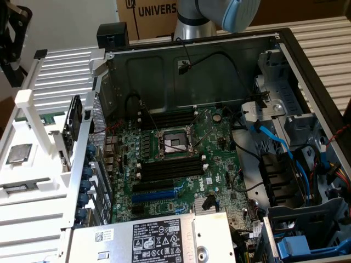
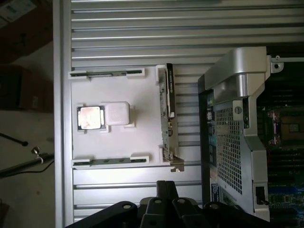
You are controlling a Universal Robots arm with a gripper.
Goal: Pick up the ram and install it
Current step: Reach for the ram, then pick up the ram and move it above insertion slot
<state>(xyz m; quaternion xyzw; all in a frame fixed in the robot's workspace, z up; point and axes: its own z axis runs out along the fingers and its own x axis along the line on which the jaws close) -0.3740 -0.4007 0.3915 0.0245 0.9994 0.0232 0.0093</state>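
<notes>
A white tray (image 2: 142,118) lies on the ribbed metal table beside the open computer case. The ram (image 2: 111,161) is a long thin stick lying flat in a white holder along one edge of the tray; the exterior view has the ram (image 1: 21,188) at its left. A similar stick (image 2: 107,73) rests in the holder on the opposite edge. My gripper (image 2: 165,186) hangs high above the table just outside the tray, near the ram but well apart from it. Its black fingers are shut with nothing between them. Long black memory slots (image 1: 164,167) flank the processor socket (image 1: 174,143) on the motherboard.
A square silver chip (image 2: 90,117) and a white block (image 2: 117,114) sit mid-tray. An expansion card (image 2: 168,114) stands on edge between tray and case. The case wall (image 2: 228,137) rises close by. Cables and drive bays (image 1: 285,164) crowd the exterior view's right. The arm (image 1: 219,13) reaches in from the back.
</notes>
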